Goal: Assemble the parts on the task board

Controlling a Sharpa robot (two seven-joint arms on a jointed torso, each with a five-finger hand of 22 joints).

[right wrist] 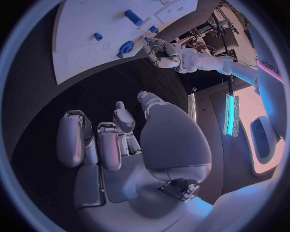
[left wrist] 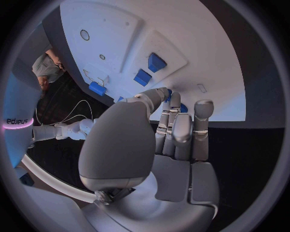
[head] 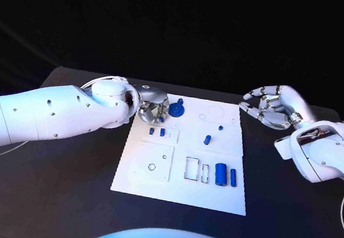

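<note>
I see the white task board [head: 153,181] centred on the black table [head: 54,198], with bare tabletop open on both sides of it. My left hand [head: 150,108] sits over the board's far left corner, fingers curled beside a blue part [head: 178,108]; I cannot tell whether it grips it. My right hand [head: 274,106] hovers off the far right edge, fingers curled in, holding nothing. More blue parts [head: 225,175] lie mid-board.
</note>
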